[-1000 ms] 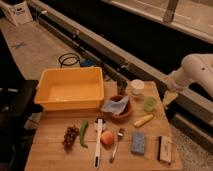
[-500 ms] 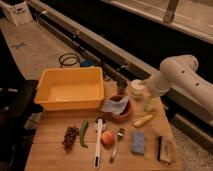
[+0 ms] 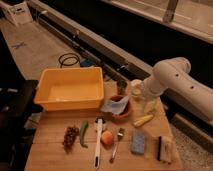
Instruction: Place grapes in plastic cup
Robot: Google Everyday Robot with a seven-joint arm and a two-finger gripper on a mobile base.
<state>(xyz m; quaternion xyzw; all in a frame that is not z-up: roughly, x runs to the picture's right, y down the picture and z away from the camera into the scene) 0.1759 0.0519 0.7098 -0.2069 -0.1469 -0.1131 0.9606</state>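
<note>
The grapes point(image 3: 71, 136) lie on the table point(image 3: 47, 161) toward its front left, just beside a green pepper point(image 3: 83, 134) and below the yellow tub point(image 3: 70, 90). The cup point(image 3: 150, 106) stands well apart from them at the back right, near a white cup point(image 3: 136, 89), a brown bowl point(image 3: 121, 114) and a banana point(image 3: 142, 120). The gripper point(image 3: 146, 98) hangs over that far corner, high above the cup, with its jaws spread wide and nothing in them, so the whole reach across to the fruit is yet to come. The bunch is likely light, soft and floppy, with smooth round berries that can roll under the pads or pull off the stem. The best hold is probably from above, across the thick middle of the cluster, closing gently so that several berries are caught at once without bruising. The pepper lies close on one side, so the jaws should straddle the bunch alone. The cup looks light and may tip if nudged.
</note>
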